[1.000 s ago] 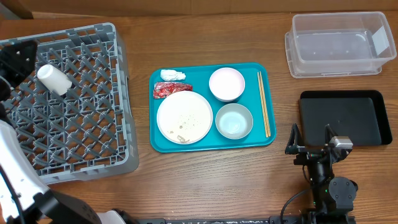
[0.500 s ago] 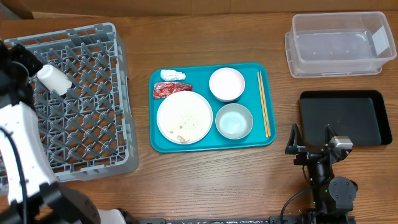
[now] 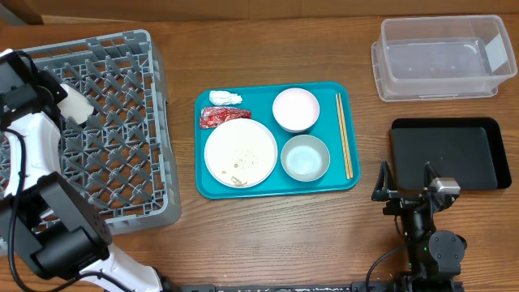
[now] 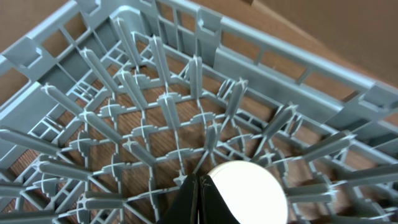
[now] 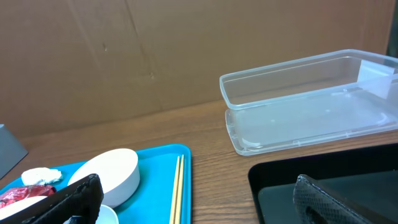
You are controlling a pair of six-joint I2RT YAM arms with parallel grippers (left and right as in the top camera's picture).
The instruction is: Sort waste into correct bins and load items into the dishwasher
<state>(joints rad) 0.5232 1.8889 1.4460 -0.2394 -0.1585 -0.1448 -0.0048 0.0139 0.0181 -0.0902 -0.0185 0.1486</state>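
Left claw [image 4: 198, 202] hangs low over the rack [image 3: 122, 49], one dark finger edge right beside the cup [image 3: 75, 104]; it is shut and does not clamp the cup. The cup lies tilted among the pegs near the rack's far left corner. To place it well, I'd settle it steady between pegs, then lift straight up, clear of the lattice. Right claw [image 3: 405, 178] rests spread wide beside the black tray [image 3: 446, 154].
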